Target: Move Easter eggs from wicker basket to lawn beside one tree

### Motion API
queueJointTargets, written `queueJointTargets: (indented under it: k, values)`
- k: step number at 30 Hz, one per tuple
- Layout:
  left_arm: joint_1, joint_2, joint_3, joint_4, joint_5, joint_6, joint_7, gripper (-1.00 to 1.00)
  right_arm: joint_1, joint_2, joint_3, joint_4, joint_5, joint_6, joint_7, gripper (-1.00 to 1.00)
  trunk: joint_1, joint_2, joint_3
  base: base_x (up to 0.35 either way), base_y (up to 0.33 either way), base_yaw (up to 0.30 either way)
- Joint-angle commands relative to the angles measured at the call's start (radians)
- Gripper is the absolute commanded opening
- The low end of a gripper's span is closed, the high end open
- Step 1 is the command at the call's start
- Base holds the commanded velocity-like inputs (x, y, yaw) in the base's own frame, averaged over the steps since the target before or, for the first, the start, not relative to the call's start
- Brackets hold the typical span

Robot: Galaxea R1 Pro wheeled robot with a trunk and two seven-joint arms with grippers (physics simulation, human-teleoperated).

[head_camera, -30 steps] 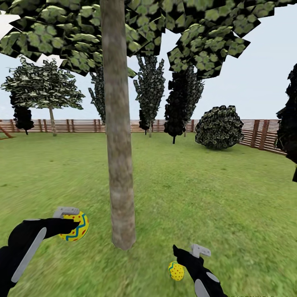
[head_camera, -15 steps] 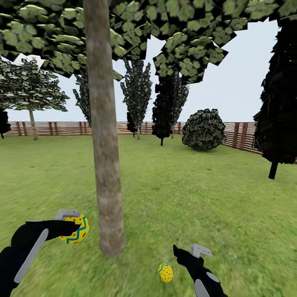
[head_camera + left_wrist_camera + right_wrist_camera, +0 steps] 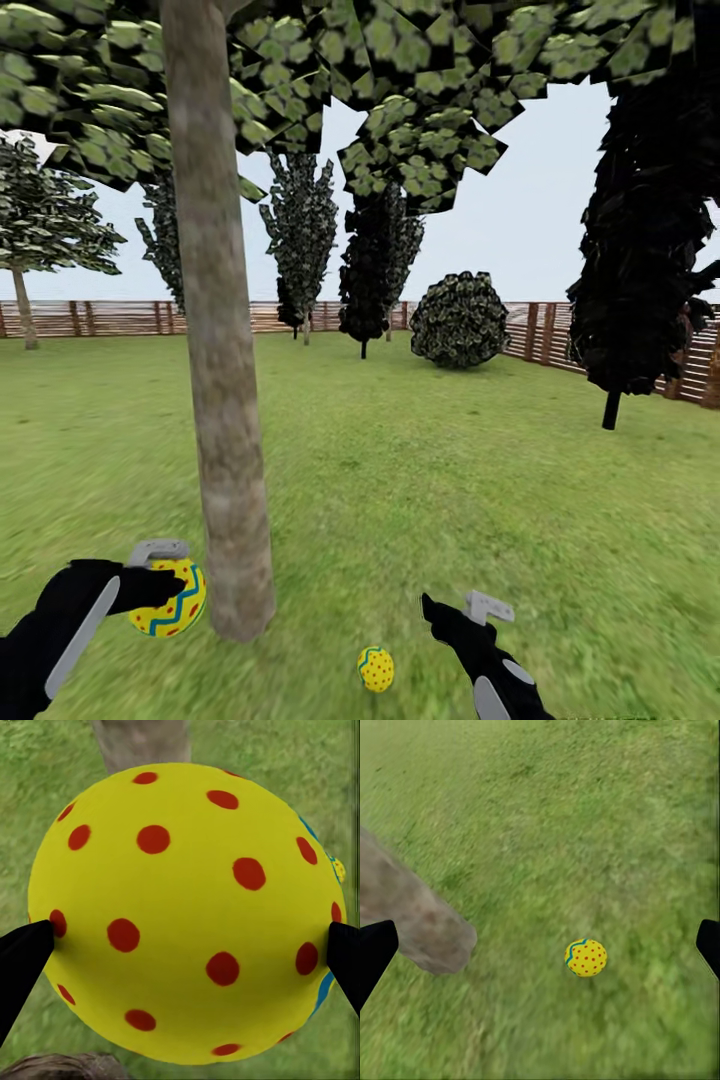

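Nearest in, the left gripper [image 3: 160, 585] is clamped on an Easter egg [image 3: 168, 598], its black fingertips [image 3: 26, 952] pressing either side of the yellow, red-dotted shell, and it hangs just beside the tree [image 3: 222, 420] at the foot of the trunk. Over on the other side, the right gripper [image 3: 455, 610] is spread wide and carrying nothing, with a second egg [image 3: 376, 669] lying on the lawn [image 3: 450, 480] near the trunk base. What's changed over the last second is the whole picture sliding: trunk and grounded egg have drifted left across the head view while the right arm sits where it was and the left has lowered with its egg, so that's the camera swinging right, not the egg rolling. My read: one egg is delivered, the held one is in position to be set down by the same tree, and a third remains to be accounted for. Further out, columnar trees [image 3: 300, 250], a round bush [image 3: 460, 320] and the slatted fence [image 3: 120, 318] ring the garden. The grass is smeared with motion blur, and the tree's canopy [image 3: 420, 100] is cut off at the top edge.
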Motion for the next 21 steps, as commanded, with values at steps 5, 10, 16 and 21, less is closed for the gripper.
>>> queueJointTargets:
  k: [5, 10, 16, 21]
  values:
    - [-0.002, -0.046, -0.009, 0.08, -0.004, -0.013, -0.004, -1.0, -0.001, -0.001, 0.0, -0.001, -0.008, 0.003, -0.007, 1.0, -0.019, 0.034, 0.02, 0.0, 0.0, -0.214]
    - [-0.011, -0.1, -0.055, 0.189, -0.004, -0.044, 0.002, -1.0, -0.001, -0.002, -0.001, -0.001, -0.009, 0.003, -0.007, 1.0, -0.038, 0.069, 0.041, 0.0, 0.0, -0.214]
    - [-0.037, -0.138, -0.075, 0.339, -0.003, -0.101, 0.006, -1.0, -0.001, -0.003, -0.002, -0.001, -0.009, 0.003, -0.007, 1.0, -0.061, 0.111, 0.066, 0.0, 0.0, -0.192]
    - [-0.074, -0.154, -0.077, 0.439, -0.003, -0.14, 0.008, -1.0, -0.001, -0.003, -0.003, -0.001, -0.009, 0.003, -0.008, 1.0, -0.08, 0.146, 0.084, 0.0, 0.0, -0.079]
